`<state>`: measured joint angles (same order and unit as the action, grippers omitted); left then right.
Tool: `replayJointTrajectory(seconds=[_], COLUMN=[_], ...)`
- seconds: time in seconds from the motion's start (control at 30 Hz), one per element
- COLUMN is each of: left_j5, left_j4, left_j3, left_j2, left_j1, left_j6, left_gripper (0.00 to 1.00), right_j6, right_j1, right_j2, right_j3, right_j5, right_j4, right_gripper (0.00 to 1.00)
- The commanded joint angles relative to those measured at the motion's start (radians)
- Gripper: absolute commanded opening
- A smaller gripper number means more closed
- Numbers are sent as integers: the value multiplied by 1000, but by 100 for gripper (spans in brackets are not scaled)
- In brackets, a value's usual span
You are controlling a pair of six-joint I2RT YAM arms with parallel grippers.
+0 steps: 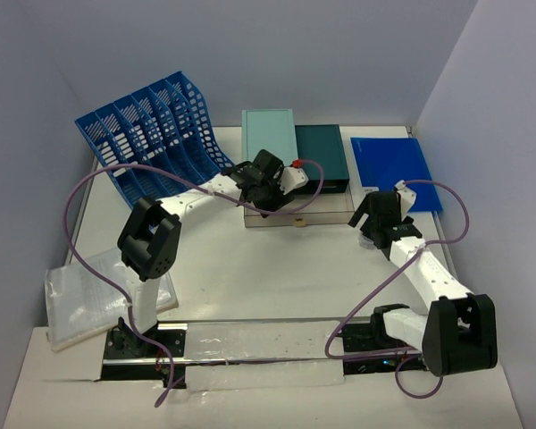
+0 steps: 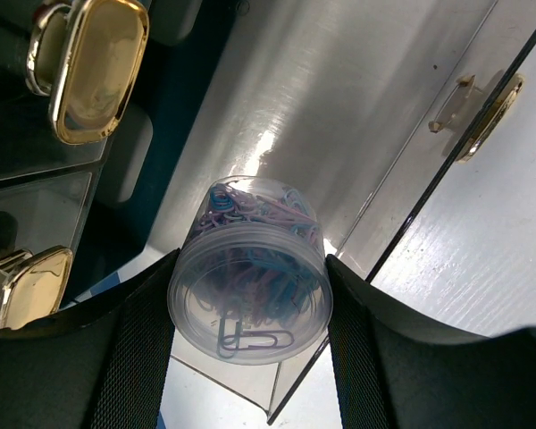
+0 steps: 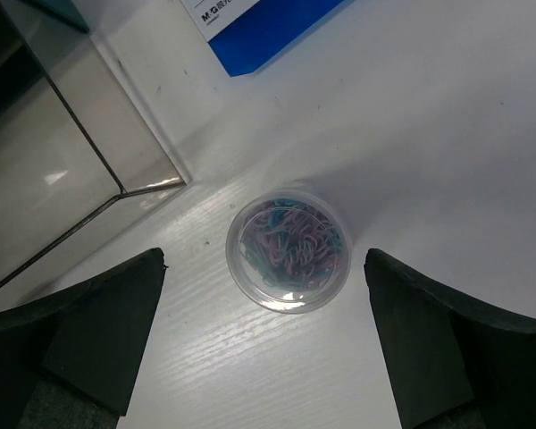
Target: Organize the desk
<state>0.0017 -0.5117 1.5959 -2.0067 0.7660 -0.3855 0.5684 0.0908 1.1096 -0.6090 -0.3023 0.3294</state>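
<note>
Left gripper pinches a clip tub over the drawer; its smooth wall could slip, spilling clips. Right gripper stands wide above a second tub.

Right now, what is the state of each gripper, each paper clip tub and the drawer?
left gripper: gripping the first clip tub
first clip tub: held over the clear drawer
clear drawer: pulled open
right gripper: open, empty
second clip tub: standing on the desk, not gripped

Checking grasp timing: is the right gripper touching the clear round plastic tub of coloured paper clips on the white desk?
Apart. The right wrist view shows bare white desk on both sides between the right gripper and the clear round tub.
</note>
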Motion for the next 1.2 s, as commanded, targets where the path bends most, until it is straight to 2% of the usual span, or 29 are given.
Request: replayJointTrajectory(seconds=[0.0, 0.2, 0.27, 0.4, 0.43, 0.47, 0.5, 0.83, 1.0, 1.17], left_j5=[24, 32, 32, 32, 32, 32, 32, 99, 139, 163], left_j4=[2, -20, -21, -29, -32, -34, -37, -83, -90, -95], left_j3=[29, 52, 55, 55, 56, 56, 60, 74, 52, 33], left_j2=[24, 41, 45, 49, 50, 52, 52, 162, 225, 299], left_j1=[6, 6, 6, 6, 6, 6, 6, 6, 6, 7], left_j6=[28, 31, 31, 33, 34, 36, 36, 56, 67, 75], left_gripper=[61, 69, 78, 81, 86, 98, 99, 99, 99, 99], right_j6=[23, 56, 61, 84, 93, 101, 107, 181, 212, 207], right_j1=[-22, -63, -75, -82, -83, -83, -83, -83, -83, -83], right_j2=[-7, -21, -11, 9, 11, 10, 4, 27, 36, 166], right_j3=[-15, -6, -6, -8, -7, -2, 4, 17, 49, 15], right_j5=[-22, -11, 3, 2, 3, 3, 1, -38, -2, 2], right_j4=[-15, 6, 15, 24, 23, 21, 13, -7, -59, -89], right_gripper=[100, 100, 100, 100, 100, 100, 100, 96, 95, 92])
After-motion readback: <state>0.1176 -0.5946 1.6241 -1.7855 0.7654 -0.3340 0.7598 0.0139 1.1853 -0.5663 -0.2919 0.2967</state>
